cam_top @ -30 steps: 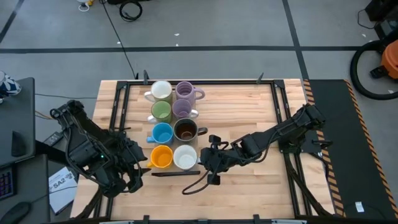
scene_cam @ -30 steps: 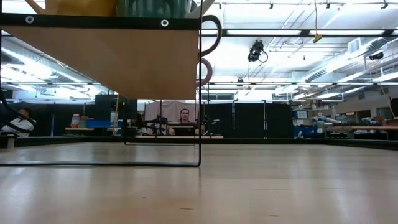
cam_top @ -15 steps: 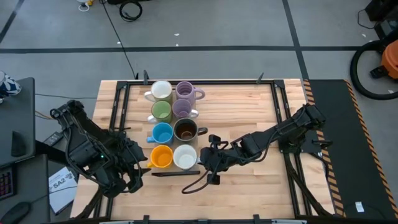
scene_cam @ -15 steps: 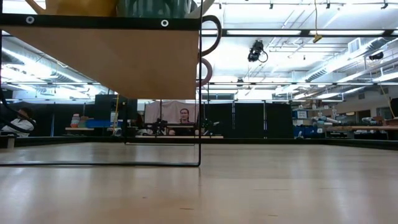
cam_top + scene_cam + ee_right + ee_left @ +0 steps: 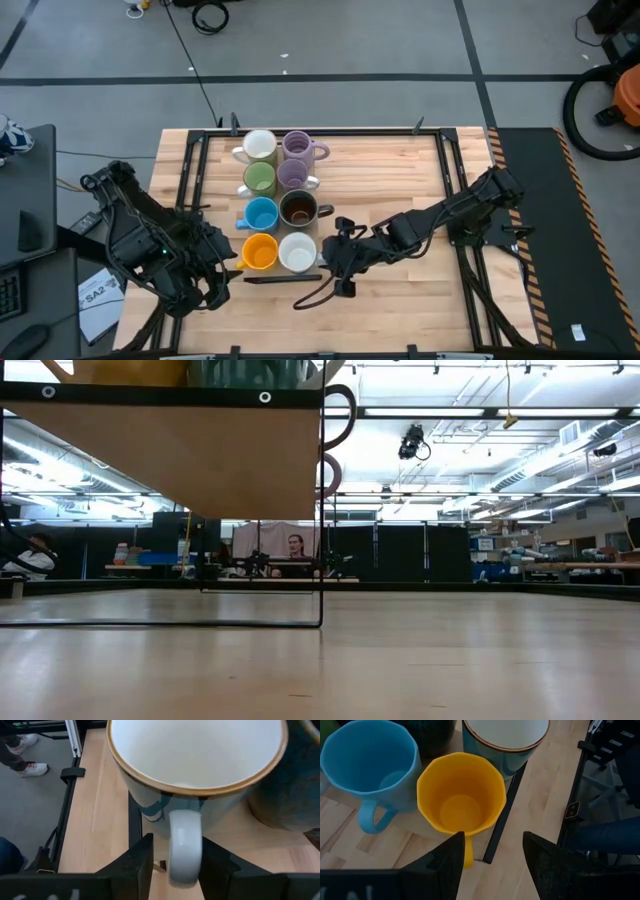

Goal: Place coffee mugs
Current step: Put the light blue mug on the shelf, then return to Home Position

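Filling the bench's (image 5: 380, 180) left-centre, eight glossy mugs (image 5: 280, 200) stand in two columns; bare wood lies open to their right. A dark rail (image 5: 282, 279) edges the near row. The right gripper (image 5: 333, 256) has its jaws parted either side of the white mug's (image 5: 195, 775) handle, not pinching it. The left gripper (image 5: 492, 857) waits wide-jawed beside the faceted yellow mug (image 5: 461, 792).

The high camera looked straight down on the whole tabletop (image 5: 380, 180), with floor showing beyond its far edge and sides. The low camera sat at tabletop level, facing level across into the room beyond. The left wrist camera looked steeply down, close over the yellow mug (image 5: 461, 795); the right wrist camera sat closer still, on the white mug (image 5: 197, 757). Both wrist views shared that white mug.
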{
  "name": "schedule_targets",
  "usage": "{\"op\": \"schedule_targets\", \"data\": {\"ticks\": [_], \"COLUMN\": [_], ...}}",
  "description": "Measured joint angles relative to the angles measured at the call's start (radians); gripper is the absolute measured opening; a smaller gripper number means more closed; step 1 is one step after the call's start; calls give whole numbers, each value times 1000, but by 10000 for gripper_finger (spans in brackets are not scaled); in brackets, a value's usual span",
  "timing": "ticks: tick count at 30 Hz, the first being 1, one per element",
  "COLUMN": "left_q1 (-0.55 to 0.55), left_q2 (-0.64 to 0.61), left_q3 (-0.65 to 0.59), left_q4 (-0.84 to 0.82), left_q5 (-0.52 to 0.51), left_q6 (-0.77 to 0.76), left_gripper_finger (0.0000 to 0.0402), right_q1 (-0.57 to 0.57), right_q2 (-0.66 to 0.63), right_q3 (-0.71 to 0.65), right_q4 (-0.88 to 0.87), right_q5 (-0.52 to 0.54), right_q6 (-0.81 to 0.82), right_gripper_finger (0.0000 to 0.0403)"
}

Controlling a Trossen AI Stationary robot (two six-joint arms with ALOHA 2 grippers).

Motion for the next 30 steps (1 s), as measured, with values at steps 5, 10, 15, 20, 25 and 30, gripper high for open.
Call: {"op": "schedule_targets", "data": {"ticks": [5, 10, 15, 20, 25, 30], "left_q1": [0, 0, 0, 0, 0, 0], "left_q2": [0, 0, 0, 0, 0, 0], "left_q3": [0, 0, 0, 0, 0, 0], "left_q4": [0, 0, 2, 2, 2, 3], "left_q5": [0, 0, 0, 0, 0, 0], "left_q6": [0, 0, 0, 0, 0, 0], "left_gripper_finger": [206, 206, 206, 206, 206, 206], "right_q1": [-4, -6, -6, -6, -5, -6], "right_q2": [-22, -63, -128, -226, -354, -512], "right_q3": [0, 0, 0, 0, 0, 0], "right_q4": [-1, -3, -34, -83, -180, -291], "right_q5": [-3, -26, -29, -29, -29, -29], "right_q6": [-9, -26, -51, -53, -77, -104], "right_gripper_finger": [137, 138, 138, 137, 138, 137]}}
